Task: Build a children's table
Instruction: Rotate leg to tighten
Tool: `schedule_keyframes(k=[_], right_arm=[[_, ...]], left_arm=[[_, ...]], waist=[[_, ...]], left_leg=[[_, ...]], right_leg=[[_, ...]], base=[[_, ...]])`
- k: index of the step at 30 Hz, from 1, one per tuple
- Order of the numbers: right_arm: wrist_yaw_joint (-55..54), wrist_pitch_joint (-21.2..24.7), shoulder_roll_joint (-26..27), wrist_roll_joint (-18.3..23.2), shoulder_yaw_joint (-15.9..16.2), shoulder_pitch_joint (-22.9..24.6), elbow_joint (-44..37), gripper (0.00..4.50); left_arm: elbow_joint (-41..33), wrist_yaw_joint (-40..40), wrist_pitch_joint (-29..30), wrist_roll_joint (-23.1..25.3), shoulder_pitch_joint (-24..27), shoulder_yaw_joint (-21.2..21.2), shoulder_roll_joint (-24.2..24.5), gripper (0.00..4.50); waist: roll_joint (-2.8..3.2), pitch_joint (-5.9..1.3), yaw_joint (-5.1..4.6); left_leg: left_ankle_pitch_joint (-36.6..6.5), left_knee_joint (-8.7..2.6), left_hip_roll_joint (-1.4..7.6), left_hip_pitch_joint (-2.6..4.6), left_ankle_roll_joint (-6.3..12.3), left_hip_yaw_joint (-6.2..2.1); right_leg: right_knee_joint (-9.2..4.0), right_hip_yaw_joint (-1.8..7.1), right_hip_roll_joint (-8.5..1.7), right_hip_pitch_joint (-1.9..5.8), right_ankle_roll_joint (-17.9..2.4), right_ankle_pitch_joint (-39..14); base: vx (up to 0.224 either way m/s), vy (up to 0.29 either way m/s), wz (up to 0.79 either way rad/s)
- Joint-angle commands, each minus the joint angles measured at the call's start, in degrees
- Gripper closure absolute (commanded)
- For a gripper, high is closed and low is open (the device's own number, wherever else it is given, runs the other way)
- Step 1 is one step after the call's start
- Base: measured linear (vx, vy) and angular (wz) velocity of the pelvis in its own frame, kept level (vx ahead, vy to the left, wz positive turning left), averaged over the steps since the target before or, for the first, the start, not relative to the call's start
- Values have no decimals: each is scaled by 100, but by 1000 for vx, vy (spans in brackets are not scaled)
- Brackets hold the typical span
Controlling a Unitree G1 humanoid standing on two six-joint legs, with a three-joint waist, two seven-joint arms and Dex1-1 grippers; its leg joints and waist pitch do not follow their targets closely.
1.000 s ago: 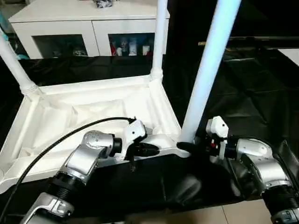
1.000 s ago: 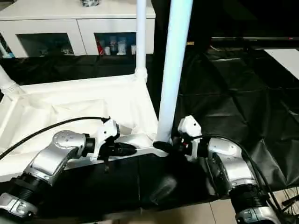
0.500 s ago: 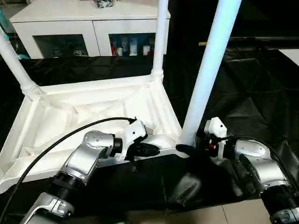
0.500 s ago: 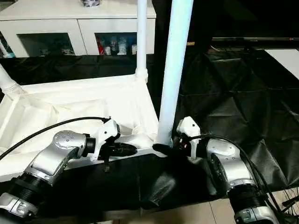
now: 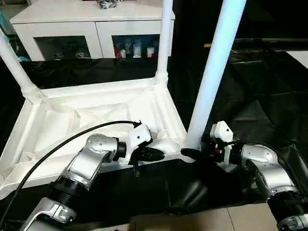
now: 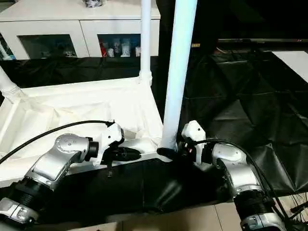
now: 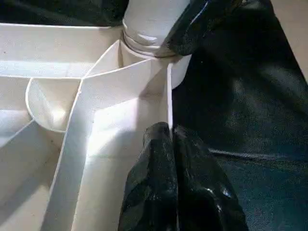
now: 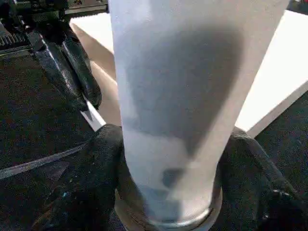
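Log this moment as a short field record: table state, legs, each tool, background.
table top: upside down on black cloth, ribbed underside up
legs fitted: far left, far right, near right, all standing in corner sockets
left tool: shut, pinching the near rim of the top
right tool: clasped round the base of the near right leg
background: white cabinet with glass doors
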Motion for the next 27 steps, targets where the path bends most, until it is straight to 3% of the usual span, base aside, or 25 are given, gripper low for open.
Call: schedule_keyframes(k=[1,6,9,13,19,20,27], right_arm=[[-151,88,15,-97,-8,-10,96,192],[-164,90,24,-96,9,12,81,192],[-166,86,25,-98,7,12,79,192],[-162,81,30,-107,4,16,70,192],[-161,89,22,-100,11,29,52,192],[-161,89,19,-100,13,34,48,192],[-160,99,12,-99,16,52,25,193]], left_arm=[[-18,-72,-9,158,22,-206,116,450],[24,33,-54,247,-11,-217,113,450],[78,157,12,234,-59,-153,52,397],[140,286,-85,275,-96,-133,19,391],[152,237,-57,219,-80,-136,20,391],[153,243,-51,207,-73,-125,18,420],[156,113,34,150,-44,-131,15,450]], waist=[[-50,-332,31],[-50,-324,23],[-46,-313,20],[-43,-316,19],[-39,-312,23],[-43,-308,22],[-41,-298,19]], left_leg=[[-864,-376,228,51,648,-44],[-965,-388,229,57,587,-46],[-1096,-404,230,65,519,-47],[-1047,-403,230,57,521,-52],[-1090,-411,234,62,521,-53],[-1114,-413,234,61,510,-52],[-1162,-424,234,58,491,-53]], right_leg=[[-339,158,-253,275,-1775,-81],[-354,162,-249,270,-1746,-179],[-370,164,-249,265,-1717,-352],[-370,165,-250,266,-1700,-309],[-377,165,-252,258,-1703,-346],[-383,167,-255,257,-1697,-383],[-391,169,-255,252,-1682,-449]], base=[[0,0,0],[0,0,0],[0,0,0],[0,0,0],[0,0,0],[0,0,0],[0,0,0]])
